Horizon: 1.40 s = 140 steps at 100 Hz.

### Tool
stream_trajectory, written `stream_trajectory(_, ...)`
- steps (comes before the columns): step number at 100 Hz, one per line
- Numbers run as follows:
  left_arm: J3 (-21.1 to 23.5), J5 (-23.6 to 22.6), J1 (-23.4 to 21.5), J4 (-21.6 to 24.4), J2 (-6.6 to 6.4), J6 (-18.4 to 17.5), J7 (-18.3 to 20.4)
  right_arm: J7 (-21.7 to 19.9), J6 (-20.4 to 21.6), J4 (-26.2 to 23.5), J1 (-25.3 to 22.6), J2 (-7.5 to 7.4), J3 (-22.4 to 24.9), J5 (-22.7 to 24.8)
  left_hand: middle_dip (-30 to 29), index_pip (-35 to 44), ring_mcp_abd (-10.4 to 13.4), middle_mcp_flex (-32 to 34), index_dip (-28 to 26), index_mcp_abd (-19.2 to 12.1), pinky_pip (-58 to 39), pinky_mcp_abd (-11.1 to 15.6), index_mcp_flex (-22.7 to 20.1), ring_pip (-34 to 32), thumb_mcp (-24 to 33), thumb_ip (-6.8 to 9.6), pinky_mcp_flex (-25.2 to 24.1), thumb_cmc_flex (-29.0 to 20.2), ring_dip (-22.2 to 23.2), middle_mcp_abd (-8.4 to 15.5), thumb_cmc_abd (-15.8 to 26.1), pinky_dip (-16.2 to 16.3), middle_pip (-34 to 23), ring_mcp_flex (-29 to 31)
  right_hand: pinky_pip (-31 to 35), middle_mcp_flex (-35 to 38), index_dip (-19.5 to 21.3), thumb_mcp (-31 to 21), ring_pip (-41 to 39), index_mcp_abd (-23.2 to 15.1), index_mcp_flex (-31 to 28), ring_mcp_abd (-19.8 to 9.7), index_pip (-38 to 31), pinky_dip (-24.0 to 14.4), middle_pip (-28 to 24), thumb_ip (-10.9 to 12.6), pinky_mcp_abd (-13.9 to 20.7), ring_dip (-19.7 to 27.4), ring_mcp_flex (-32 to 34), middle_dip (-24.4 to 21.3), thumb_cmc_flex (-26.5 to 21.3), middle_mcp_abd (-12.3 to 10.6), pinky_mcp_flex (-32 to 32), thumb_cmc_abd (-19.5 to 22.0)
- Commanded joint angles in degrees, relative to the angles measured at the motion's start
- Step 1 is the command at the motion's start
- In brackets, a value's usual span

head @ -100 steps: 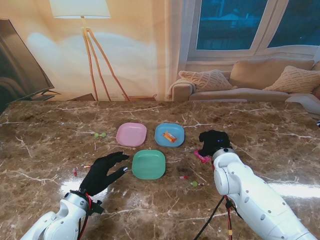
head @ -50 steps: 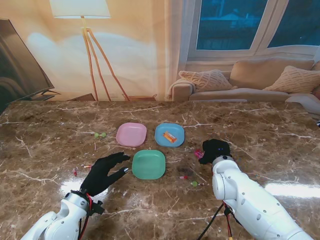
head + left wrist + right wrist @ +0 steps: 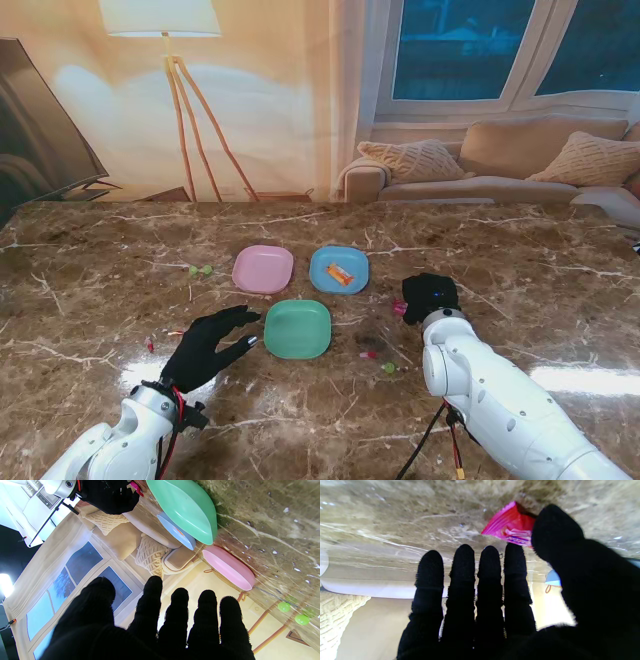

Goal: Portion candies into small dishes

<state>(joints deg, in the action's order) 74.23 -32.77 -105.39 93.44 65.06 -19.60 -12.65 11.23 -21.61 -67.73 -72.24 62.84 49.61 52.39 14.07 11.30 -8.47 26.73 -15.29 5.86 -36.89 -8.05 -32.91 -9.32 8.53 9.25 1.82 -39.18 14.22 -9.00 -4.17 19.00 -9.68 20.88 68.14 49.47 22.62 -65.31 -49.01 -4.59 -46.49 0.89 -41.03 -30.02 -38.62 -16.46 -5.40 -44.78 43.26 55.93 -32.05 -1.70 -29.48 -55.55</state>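
three dishes in stand view: pink dish (image 3: 263, 269), blue dish (image 3: 339, 270) w/ one candy, green dish (image 3: 297, 328). pink candy (image 3: 399, 309) at 9 o'clock of right hand (image 3: 430, 295). left hand (image 3: 208, 345) splayed, holding nothing. right wrist view: fingers straight, thumb touching the wrapper (image 3: 511, 527), no grasp yet. looks light, crinkly, slippery; pinch wrapper edge.

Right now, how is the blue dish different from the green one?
The blue dish has an orange-wrapped candy in it; the green dish looks empty. The blue dish sits farther from me and more to the right, while the green dish is nearer to me, close to the left hand. Both are small, rounded-square dishes of similar size, lying flat on the marble table.
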Motion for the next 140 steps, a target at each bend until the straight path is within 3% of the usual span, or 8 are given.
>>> stream_trajectory(1, -0.18, 0.1, -0.3, -0.12, -0.05, 0.03, 0.07, -1.49, 0.0, 2.48, -1.36, 0.32, -0.87, -0.89, -0.97, 0.49, 1.25, -2.0, -1.21, -1.48, 1.01, 0.6, -0.86, 1.33, -1.45, -1.51, -0.52, -0.58, -0.58, -0.07, 2.17, -0.39, 0.67, -0.78, -0.73, -1.79, -4.02, 0.45, 0.48, -8.14, -7.12, -2.04, -8.1, -2.3, 1.16, -2.42, 0.56, -1.37, -3.51, -0.97, -4.92, -1.18, 1.65, -3.41)
stream_trajectory(25, -0.21, 0.21, -0.33, -0.1, -0.08, -0.02, 0.25, -1.21, 1.0, 4.68, -0.47, 0.44, -2.2, -2.09, -0.97, 0.52, 1.11, -1.97, -1.26, -1.38, 1.13, 0.43, -0.88, 1.35, -1.52, -1.52, -0.56, -0.71, -0.57, -0.13, 2.14, -0.45, 0.72, -0.79, 2.98, -4.33, 3.01, 1.57, 9.59, -15.22, -10.85, -2.23, -16.07, -5.25, 14.42, -3.45, 3.38, 5.94, -5.69, -16.45, -4.49, 0.01, -0.46, -5.01)
stream_trajectory(54, -0.13, 0.37, -0.32, -0.08, -0.13, -0.16, 0.64, 1.61, 3.23, 7.36, -0.1, 1.54, -1.98, -5.57, -0.99, 0.48, 1.22, -1.92, -1.26, -1.42, 1.19, 0.26, -0.92, 1.38, -1.62, -1.55, -0.4, -0.75, -0.57, -0.04, 2.2, -0.49, 0.75, -0.67, 11.58, 7.88, 38.49, -1.1, 19.51, -17.04, -16.68, -3.28, -15.15, -1.84, 18.33, -3.05, 6.88, 16.52, 11.09, -28.25, -3.47, -1.79, -16.04, -8.8)
stream_trajectory(70, -0.23, 0.64, -0.31, -0.04, -0.17, -0.05, 0.98, 3.86, 5.06, 9.02, -0.05, 2.64, -1.09, -8.88, -1.01, 0.52, 1.31, -1.9, -1.27, -1.45, 1.29, 0.29, -1.04, 1.4, -1.68, -1.57, -0.47, -0.74, -0.56, -0.02, 2.2, -0.53, 0.77, -0.63, 14.71, 17.61, 39.58, -3.0, 16.7, -15.75, -22.36, -2.52, -19.66, 0.02, 15.37, 0.29, 9.08, 14.97, 21.22, -26.1, -4.06, -2.0, -24.26, -11.23)
stream_trajectory(79, -0.25, 0.73, -0.31, 0.0, -0.2, 0.01, 1.18, 4.23, 5.87, 9.39, -0.13, 2.97, -0.62, -10.1, -1.05, 0.57, 1.24, -1.9, -1.29, -1.43, 1.39, 0.33, -1.15, 1.43, -1.68, -1.58, -0.56, -0.79, -0.56, 0.11, 2.16, -0.58, 0.78, -0.66, 17.31, 24.02, 39.04, -0.83, 10.49, -14.87, -24.18, -1.27, -20.64, 0.15, 11.61, -4.29, 9.39, 9.78, 26.14, -18.74, -8.1, -2.86, -28.02, -14.09)
stream_trajectory(98, -0.2, 0.87, -0.31, 0.02, -0.21, 0.03, 1.33, 4.37, 7.01, 9.54, -0.18, 2.93, -0.32, -10.23, -1.11, 0.88, 1.31, -1.94, -1.44, -1.8, 1.7, 0.29, -1.73, 1.5, -1.72, -1.61, -0.75, -0.89, -0.57, 0.07, 2.15, -0.72, 0.77, -0.7, 18.4, 28.6, 38.91, -0.77, 4.18, -13.93, -24.92, -0.4, -20.26, 0.25, 6.73, -4.1, 7.87, 8.17, 30.07, -14.76, -10.58, -2.49, -31.08, -15.49)
stream_trajectory(127, -0.19, 0.89, -0.33, 0.0, -0.22, 0.11, 1.42, 3.96, 9.57, 9.86, 0.01, 2.33, -0.69, -9.12, -1.18, 1.41, 1.64, -2.01, -1.73, -2.31, 2.03, 0.45, -2.27, 1.57, -1.77, -1.67, -0.89, -1.0, -0.57, 0.4, 2.12, -0.88, 0.72, -0.72, 18.09, 30.23, 10.1, -1.06, 1.85, -5.87, -12.76, -0.63, 1.1, 0.45, 5.28, -4.07, 7.65, 7.66, 30.05, -19.89, -11.13, -1.13, -30.28, -15.95)
stream_trajectory(140, -0.16, 0.78, -0.33, 0.01, -0.22, 0.13, 1.34, 3.81, 10.22, 9.81, -0.01, 2.12, -0.72, -8.62, -1.2, 1.56, 1.65, -2.05, -1.83, -2.45, 2.14, 0.56, -2.35, 1.6, -1.75, -1.68, -1.01, -1.05, -0.58, 0.41, 2.09, -0.93, 0.69, -0.77, 17.85, 30.18, -10.62, -0.04, 1.87, -10.35, -15.32, -0.25, -16.36, -0.07, 3.62, -3.4, 7.02, 6.17, 29.4, -22.22, -10.89, -0.49, -29.58, -13.26)
